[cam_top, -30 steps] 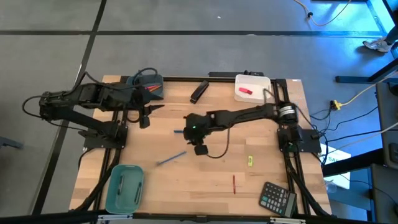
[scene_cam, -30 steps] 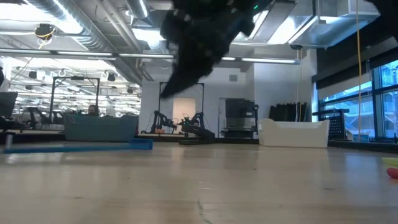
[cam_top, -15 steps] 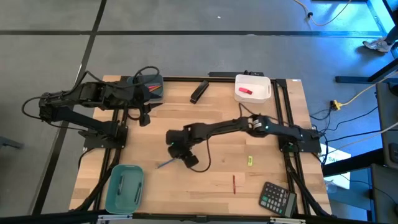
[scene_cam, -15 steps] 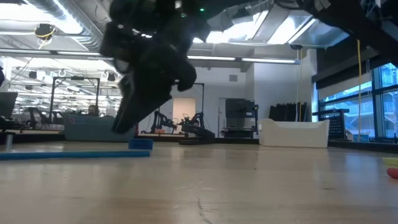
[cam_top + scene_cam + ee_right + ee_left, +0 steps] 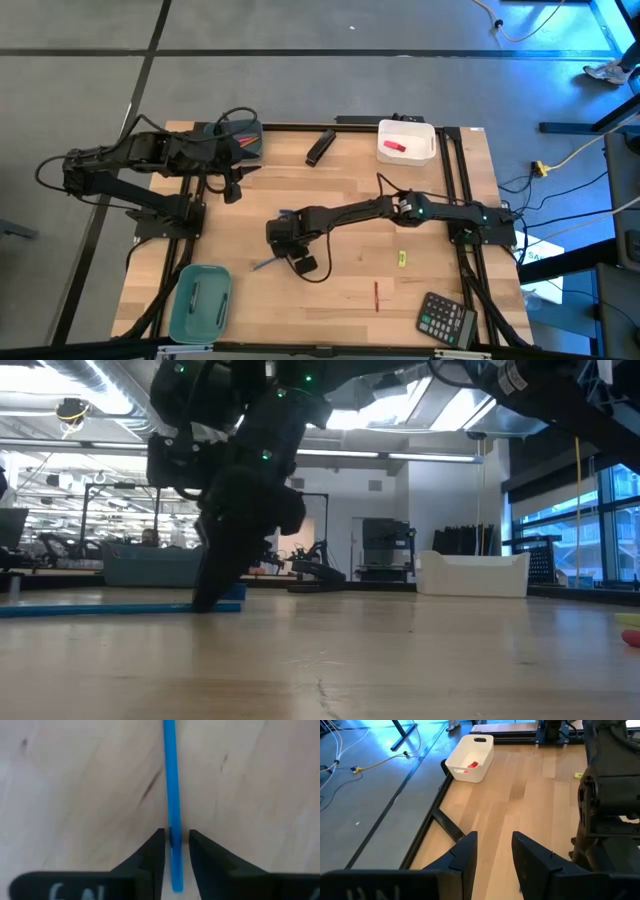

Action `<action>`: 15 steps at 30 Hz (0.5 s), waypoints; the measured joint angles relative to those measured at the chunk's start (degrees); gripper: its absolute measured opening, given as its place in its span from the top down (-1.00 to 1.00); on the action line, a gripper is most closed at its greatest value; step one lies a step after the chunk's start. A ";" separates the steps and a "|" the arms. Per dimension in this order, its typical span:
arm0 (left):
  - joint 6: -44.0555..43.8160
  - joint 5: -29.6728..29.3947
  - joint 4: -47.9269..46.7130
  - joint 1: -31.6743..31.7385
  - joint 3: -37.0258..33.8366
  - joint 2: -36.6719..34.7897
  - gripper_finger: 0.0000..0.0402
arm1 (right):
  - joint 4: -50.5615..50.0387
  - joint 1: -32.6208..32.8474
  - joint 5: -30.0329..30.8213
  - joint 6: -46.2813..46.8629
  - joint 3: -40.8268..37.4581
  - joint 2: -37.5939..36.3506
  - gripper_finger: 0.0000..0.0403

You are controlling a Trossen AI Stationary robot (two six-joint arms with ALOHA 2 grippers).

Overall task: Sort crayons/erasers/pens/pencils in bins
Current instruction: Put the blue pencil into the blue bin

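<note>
The right gripper [image 5: 175,847] is being held down at the table [image 5: 400,300] nr its middle, w/ its fingers [image 5: 150,851] closed in on the blue pencil [image 5: 170,785], which is lying flat on the wood betw. them. A gap on the right side is being shown in the wrist view. The left gripper [image 5: 492,852] is being kept over the far-left part by the blue-grey bin [image 5: 243,137], fingers apart, nothing betw. them.

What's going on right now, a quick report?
Right pincer down on table, fingers either side of blue pencil. Left pincer waiting, empty, by blue-grey bin. Nothing in the way.
</note>
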 joint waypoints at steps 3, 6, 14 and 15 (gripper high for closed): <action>0.05 -0.01 0.01 0.00 0.00 0.00 0.44 | -2.89 -0.04 0.68 1.22 0.01 -0.21 0.67; 0.07 0.02 -0.02 0.00 0.00 0.00 0.44 | -5.04 -0.07 1.07 1.21 0.00 -0.21 0.80; 0.09 -0.01 -1.20 0.00 0.00 0.00 0.44 | -8.93 -0.75 1.41 1.43 -0.24 -0.26 0.90; 0.08 -0.01 -1.37 0.00 0.00 0.00 0.44 | -9.04 -0.88 1.26 1.89 -0.24 -0.28 0.88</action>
